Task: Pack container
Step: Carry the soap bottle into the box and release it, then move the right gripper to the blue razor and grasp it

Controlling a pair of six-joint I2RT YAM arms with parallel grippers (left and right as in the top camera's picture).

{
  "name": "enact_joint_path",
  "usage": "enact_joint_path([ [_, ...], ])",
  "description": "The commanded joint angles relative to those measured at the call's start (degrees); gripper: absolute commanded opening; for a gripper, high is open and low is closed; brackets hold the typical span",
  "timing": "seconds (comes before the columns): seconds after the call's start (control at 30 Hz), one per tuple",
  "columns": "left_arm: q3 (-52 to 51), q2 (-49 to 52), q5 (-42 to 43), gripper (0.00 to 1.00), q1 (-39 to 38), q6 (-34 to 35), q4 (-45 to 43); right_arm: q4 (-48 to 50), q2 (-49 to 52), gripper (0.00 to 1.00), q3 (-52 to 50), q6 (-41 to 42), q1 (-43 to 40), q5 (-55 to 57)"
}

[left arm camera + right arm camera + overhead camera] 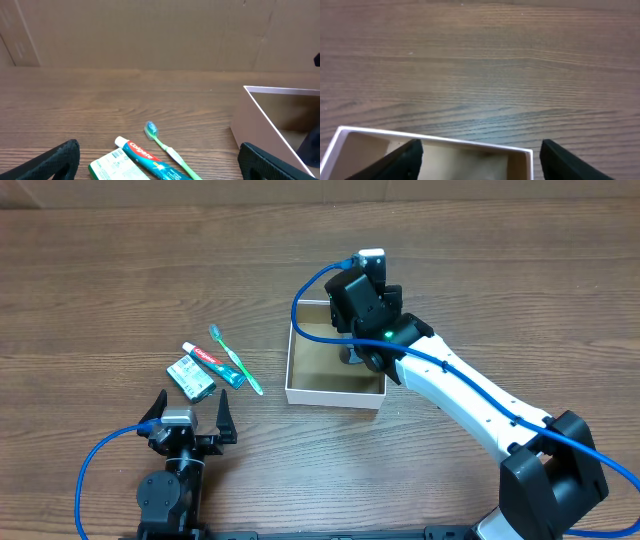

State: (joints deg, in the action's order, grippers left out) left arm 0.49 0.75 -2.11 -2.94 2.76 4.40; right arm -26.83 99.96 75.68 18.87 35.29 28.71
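The container [300, 375] is a shallow white box with a brown inside, at the table's middle. My right gripper [364, 294] hangs over its inside; its open fingers [480, 162] straddle the box's far rim [435, 140], with nothing between them. A green toothbrush [236, 360], a Colgate toothpaste tube [212, 364] and a small green-and-white carton [190, 377] lie left of the box. My left gripper [190, 423] is open and empty, just in front of these items. In the left wrist view the toothbrush [165, 147], tube [150, 160] and carton [112, 167] lie between its fingers [160, 167].
The box's left wall [265, 125] rises at the right of the left wrist view. The right arm's white link [470, 405] and blue cable stretch from the box toward the front right. The wood table [120, 270] runs all round.
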Motion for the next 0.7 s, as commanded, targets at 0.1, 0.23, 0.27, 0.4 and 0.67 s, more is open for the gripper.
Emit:
enact_joint_path([
  [0.1,-0.2,-0.5,0.5,1.0,0.4,-1.1,-0.2,0.1,-7.6,0.85,4.3,-2.8,0.0,2.8],
  [0.23,-0.2,-0.5,0.5,1.0,0.4,-1.1,-0.2,-3.3,-16.1,0.84,4.8,-2.7,-0.7,2.9],
  [0.27,-0.2,-0.5,0.5,1.0,0.4,-1.1,-0.2,-5.8,-18.3,0.83,4.8,-2.1,-1.3,3.7],
  [0.4,-0.2,-0.5,0.5,1.0,0.4,-1.1,-0.2,-19.2,-25.4,0.83,4.8,2.4,-6.3,4.2],
  [0.67,-0.2,-0.5,0.5,1.0,0.4,-1.1,-0.2,-38.2,-28.0,1.0,4.2,5.4,-21.4,-11.4],
])
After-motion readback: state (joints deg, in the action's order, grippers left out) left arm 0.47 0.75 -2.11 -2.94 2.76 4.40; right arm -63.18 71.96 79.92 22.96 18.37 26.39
